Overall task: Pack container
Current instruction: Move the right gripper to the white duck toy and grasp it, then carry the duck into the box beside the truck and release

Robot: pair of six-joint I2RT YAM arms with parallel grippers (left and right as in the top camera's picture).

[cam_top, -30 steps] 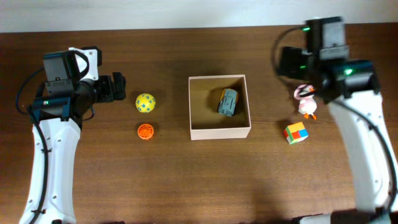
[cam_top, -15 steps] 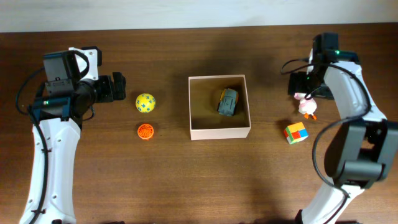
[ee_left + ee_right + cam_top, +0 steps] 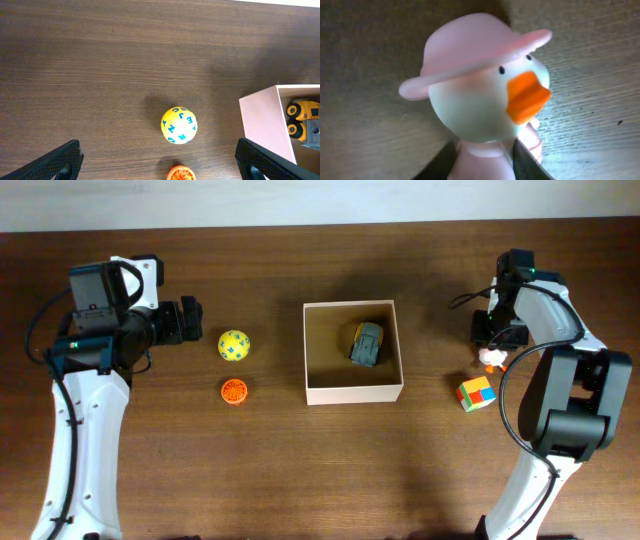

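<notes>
The container [image 3: 353, 392], a white-walled box with a tan inside, stands mid-table with a grey and yellow toy truck [image 3: 366, 343] in it. To its right, a white duck toy [image 3: 491, 358] with a pink hat lies on the table. My right gripper [image 3: 493, 348] is down over it. In the right wrist view the duck [image 3: 480, 85] fills the frame, and my right gripper [image 3: 482, 162] is shut on its pink body, a dark finger on each side. My left gripper [image 3: 190, 320] is open and empty, left of a yellow ball [image 3: 234, 345].
An orange ball [image 3: 234, 391] lies just in front of the yellow ball. A multicoloured cube [image 3: 476, 393] sits in front of the duck, near the container's right front corner. The left wrist view shows the yellow ball [image 3: 179, 125] and the container's wall [image 3: 262, 125].
The right arm swung in and came down over the duck, and its jaws closed from wide open onto the duck's body. The left arm has not moved.
</notes>
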